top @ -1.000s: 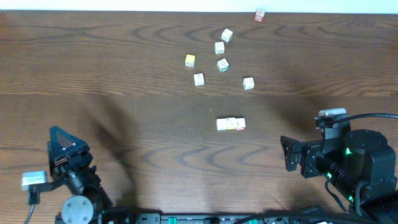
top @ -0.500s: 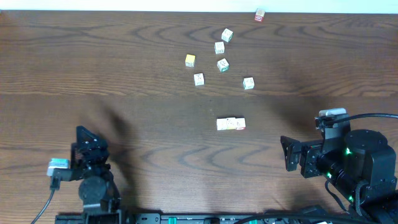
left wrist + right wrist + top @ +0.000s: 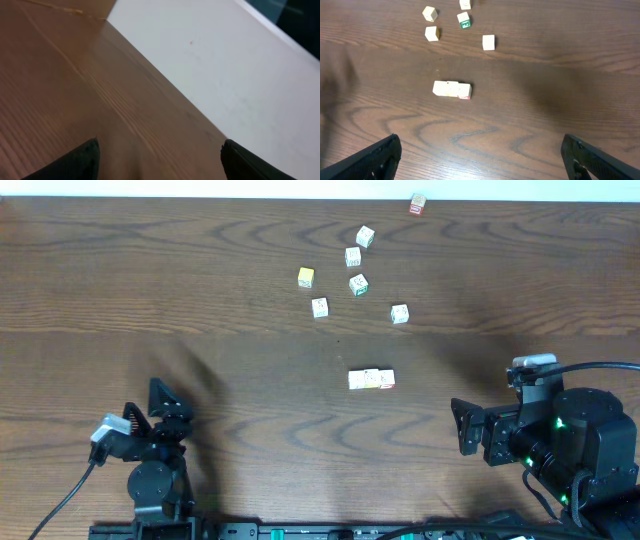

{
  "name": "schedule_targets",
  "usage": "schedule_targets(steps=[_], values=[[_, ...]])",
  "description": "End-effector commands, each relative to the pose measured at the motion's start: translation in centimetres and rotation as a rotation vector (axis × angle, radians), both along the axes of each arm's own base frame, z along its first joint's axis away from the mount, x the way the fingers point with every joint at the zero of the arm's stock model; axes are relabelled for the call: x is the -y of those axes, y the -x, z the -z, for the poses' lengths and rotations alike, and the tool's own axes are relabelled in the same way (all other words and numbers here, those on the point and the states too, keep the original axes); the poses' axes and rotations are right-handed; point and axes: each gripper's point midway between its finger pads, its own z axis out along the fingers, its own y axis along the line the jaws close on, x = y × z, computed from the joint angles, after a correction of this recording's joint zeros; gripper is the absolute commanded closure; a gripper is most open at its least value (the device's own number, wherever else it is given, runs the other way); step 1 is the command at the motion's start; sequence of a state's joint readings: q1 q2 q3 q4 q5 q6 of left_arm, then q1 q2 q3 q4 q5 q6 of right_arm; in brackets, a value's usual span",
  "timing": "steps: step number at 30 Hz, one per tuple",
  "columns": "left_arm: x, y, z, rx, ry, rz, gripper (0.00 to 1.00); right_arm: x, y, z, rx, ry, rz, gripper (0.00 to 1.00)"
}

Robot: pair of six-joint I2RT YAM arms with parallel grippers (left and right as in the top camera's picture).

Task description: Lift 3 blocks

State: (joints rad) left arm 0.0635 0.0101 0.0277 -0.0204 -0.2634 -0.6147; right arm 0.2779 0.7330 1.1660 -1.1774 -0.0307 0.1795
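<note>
Right wrist: blocks in a row, well beyond spread fingers

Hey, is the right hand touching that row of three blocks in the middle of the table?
Apart. The right wrist view shows bare table between the open right hand and the row of blocks.
</note>
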Motion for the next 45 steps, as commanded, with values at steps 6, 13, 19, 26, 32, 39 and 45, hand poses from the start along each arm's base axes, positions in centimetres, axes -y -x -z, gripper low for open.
schedule_targets(steps=[6, 13, 19, 26, 32, 39, 45], values=[[0.8, -0.2, 1.7, -0.078, -0.073, 0.056, 0.22, 0.1, -0.1, -0.1, 0.000, -0.014, 0.017, 0.01], [0.8, -0.3, 1.8, -0.081, -0.072, 0.056, 0.22, 0.1, -0.1, -0.1, 0.000, -0.014, 0.017, 0.01], [0.8, -0.3, 1.8, -0.081, -0.072, 0.056, 0.22, 0.1, -0.1, -0.2, 0.000, -0.014, 0.017, 0.01], [0.8, -0.3, 1.8, -0.081, -0.072, 0.056, 0.22, 0.3, -0.1, -0.1, 0.001, -0.007, 0.022, 0.01], [0.8, -0.3, 1.8, -0.081, -0.072, 0.056, 0.22, 3.8, 0.8, -1.9, 0.125, 0.066, 0.138, 0.01], [0.8, -0.3, 1.8, -0.081, -0.072, 0.056, 0.22, 4.2, 0.5, -7.4, 0.558, 0.126, 0.076, 0.01], [0.8, -0.3, 1.8, -0.081, -0.072, 0.056, 0.22, 4.1, -1.0, -7.3, 0.883, 0.121, 0.079, 0.01]])
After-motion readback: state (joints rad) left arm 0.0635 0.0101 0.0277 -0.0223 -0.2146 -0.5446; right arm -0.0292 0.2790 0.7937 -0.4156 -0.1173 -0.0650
